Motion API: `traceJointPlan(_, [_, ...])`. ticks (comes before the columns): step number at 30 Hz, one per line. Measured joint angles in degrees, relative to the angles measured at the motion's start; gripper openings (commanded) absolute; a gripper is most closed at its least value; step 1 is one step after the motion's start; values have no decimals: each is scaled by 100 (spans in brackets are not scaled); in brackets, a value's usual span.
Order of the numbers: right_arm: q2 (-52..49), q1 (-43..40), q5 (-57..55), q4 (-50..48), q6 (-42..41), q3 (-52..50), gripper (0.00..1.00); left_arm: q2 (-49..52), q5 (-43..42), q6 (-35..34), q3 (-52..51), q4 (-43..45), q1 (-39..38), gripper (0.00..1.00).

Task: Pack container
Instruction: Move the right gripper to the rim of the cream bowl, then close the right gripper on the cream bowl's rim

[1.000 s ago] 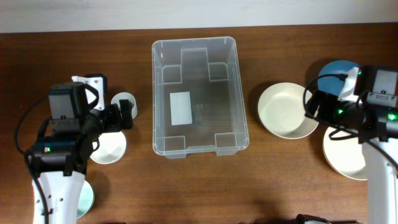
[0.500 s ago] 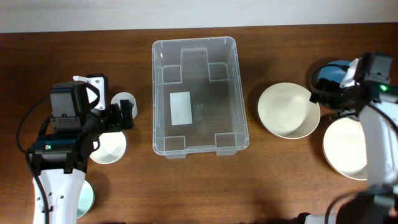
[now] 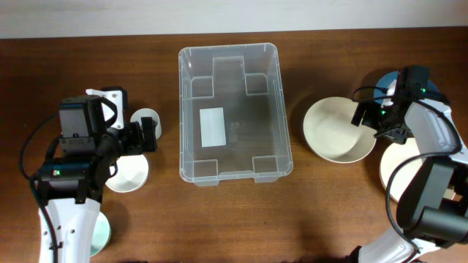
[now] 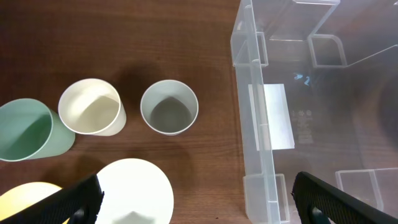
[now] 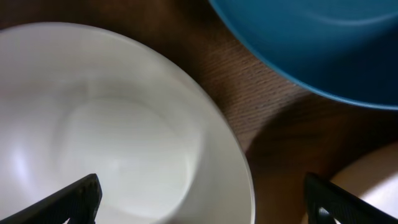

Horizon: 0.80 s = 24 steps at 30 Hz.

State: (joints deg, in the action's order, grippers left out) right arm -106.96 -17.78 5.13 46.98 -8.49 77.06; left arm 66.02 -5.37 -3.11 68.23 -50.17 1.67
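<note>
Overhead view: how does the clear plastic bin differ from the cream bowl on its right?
The clear rectangular plastic bin is see-through, the round cream bowl opaque. The bin is far larger than the bowl. The bin has a white label on its base; the bowl is plain. Both stand empty, open side up.

white label on container, nothing legible

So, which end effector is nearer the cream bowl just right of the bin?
Right. The right end effector hangs over the bowl's right rim; the left end effector is across the bin, by the cups.
</note>
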Motion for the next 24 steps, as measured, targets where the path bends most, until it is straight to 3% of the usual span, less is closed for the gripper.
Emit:
traceJointPlan(8, [-487,-4,103,-81,13,0,100,0,0,0,0,2,0,99])
traceJointPlan(14, [-658,-4,153,-83,17,0,94,0,0,0,0,2,0,100])
traceJointPlan(24, [-680,-4,173,-181,35,-37,61,0,0,0,0,2,0,99])
